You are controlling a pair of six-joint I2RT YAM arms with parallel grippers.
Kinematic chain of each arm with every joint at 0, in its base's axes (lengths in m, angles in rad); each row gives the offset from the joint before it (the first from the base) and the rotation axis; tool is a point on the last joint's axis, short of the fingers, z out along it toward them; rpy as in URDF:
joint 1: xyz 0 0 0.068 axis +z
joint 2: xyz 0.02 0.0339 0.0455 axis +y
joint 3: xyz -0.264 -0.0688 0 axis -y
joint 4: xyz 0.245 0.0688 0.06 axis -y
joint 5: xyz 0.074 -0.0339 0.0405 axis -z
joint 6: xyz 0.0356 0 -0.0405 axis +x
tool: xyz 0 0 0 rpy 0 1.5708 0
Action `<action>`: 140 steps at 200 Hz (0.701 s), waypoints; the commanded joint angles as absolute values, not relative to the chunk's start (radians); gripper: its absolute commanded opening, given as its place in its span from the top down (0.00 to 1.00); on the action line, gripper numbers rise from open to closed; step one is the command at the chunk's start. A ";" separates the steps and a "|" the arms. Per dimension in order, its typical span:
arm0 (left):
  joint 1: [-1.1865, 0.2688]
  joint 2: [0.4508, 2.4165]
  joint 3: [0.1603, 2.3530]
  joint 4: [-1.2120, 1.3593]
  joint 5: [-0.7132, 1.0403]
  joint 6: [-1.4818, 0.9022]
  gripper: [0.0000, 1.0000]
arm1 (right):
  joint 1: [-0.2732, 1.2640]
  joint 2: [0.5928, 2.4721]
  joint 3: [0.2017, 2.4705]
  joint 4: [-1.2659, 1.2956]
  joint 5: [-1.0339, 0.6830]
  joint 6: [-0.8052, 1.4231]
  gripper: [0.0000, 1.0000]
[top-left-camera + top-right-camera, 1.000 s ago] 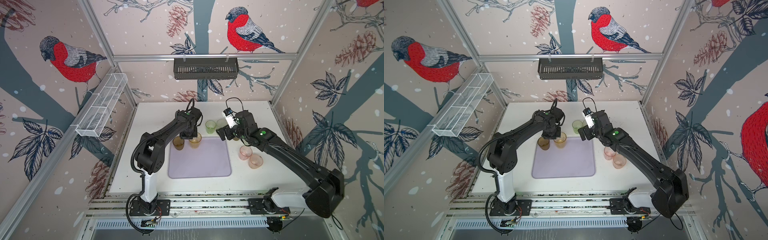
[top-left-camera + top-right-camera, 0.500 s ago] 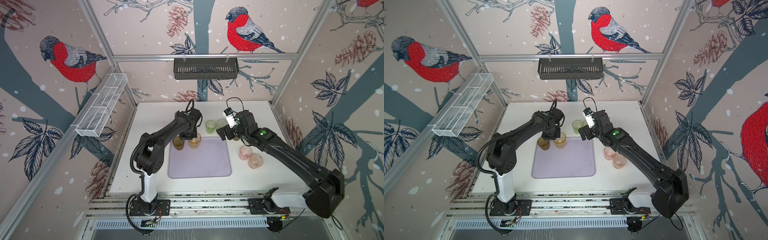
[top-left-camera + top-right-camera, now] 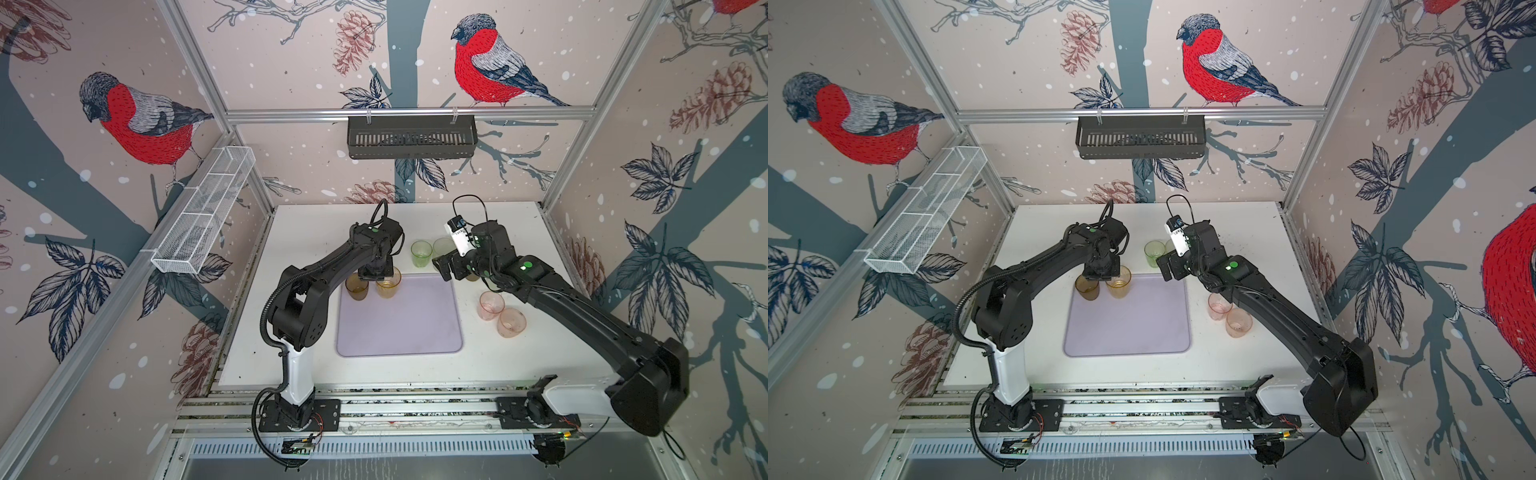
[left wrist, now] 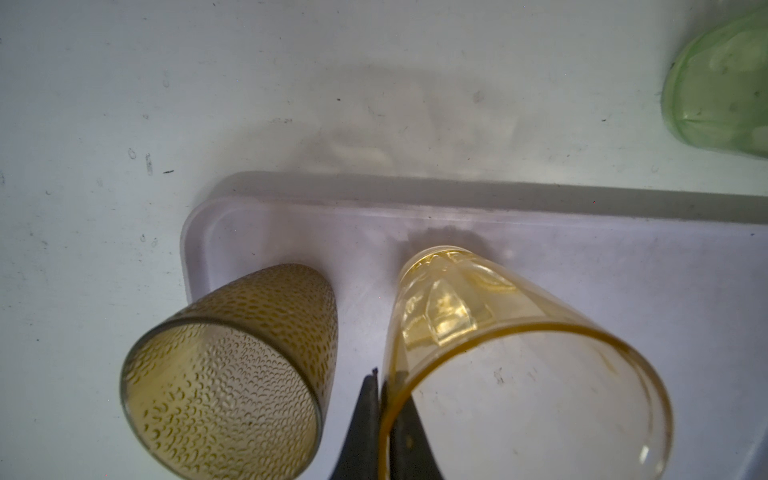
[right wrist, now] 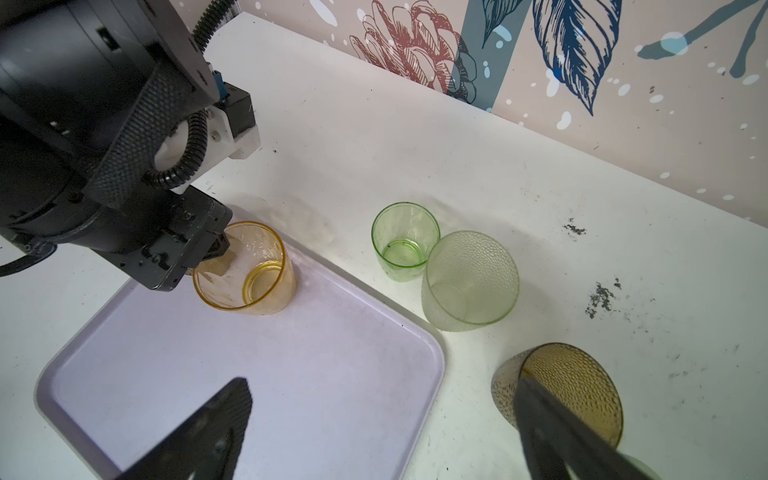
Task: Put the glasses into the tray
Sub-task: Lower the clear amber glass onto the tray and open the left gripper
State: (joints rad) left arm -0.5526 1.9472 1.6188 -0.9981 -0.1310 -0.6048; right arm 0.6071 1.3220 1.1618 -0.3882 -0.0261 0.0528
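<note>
Left wrist view: left gripper (image 4: 380, 399) pinches the amber glass (image 4: 478, 332) by its rim on the tray (image 4: 623, 282) (brown glass (image 4: 232, 374) just beside); right gripper (image 5: 382, 386) gapes wide above another brown tumbler (image 5: 573, 382).

The black left arm (image 3: 324, 268) arches to the frame's centre, left pincer (image 3: 379, 277) pointing down, jaws pinched together. The black right arm (image 3: 582, 309) reaches in from lower right, right pincer (image 3: 442, 269) spread wide.

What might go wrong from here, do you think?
The left claw pinches the amber glass by its wall, close beside the dimpled glass on the tray; opening may knock it. The open right claw is well above the brown glass on the table but might tip it if lowered.
</note>
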 commanded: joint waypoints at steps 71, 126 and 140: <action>-0.554 1.942 1.610 -0.998 -0.152 -0.624 1.00 | 0.605 1.321 1.169 -0.358 -0.033 0.060 0.01; -0.555 1.942 1.613 -0.999 -0.152 -0.622 0.95 | 0.606 1.320 1.170 -0.359 -0.031 0.060 0.01; -0.555 1.942 1.613 -1.002 -0.153 -0.621 0.94 | 0.606 1.319 1.170 -0.359 -0.031 0.060 0.00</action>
State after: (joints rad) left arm -0.5526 1.9472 1.6104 -0.9821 -0.1310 -0.6056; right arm 0.6052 1.3220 1.1629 -0.3874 -0.0261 0.0525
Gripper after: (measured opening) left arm 0.080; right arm 0.995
